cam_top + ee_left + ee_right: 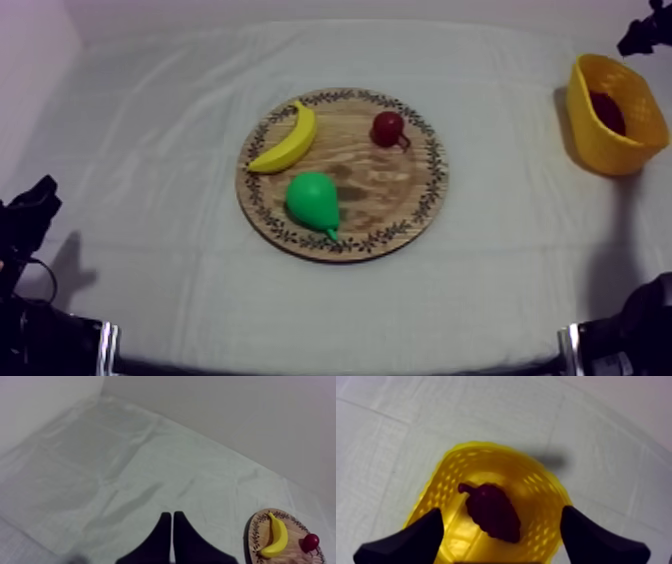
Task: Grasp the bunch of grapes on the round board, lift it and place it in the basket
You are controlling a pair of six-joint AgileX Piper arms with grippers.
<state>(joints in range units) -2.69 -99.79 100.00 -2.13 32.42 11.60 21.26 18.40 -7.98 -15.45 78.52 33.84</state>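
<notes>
Directly beneath the open right tool [502, 510], whose two fingers stood wide apart with nothing between them, the bunch of grapes [492, 512] lay inside the yellow basket [538, 483]. It showed as a dark mass, its single berries hard to make out. The left tool [172, 514] was closed on nothing, its fingers pressed into a narrow wedge over bare tabletop [100, 466]. Ahead of it and off to its right, the wooden board [255, 536] was partly cut off, carrying a banana [276, 536] and a small red fruit [310, 542].
</notes>
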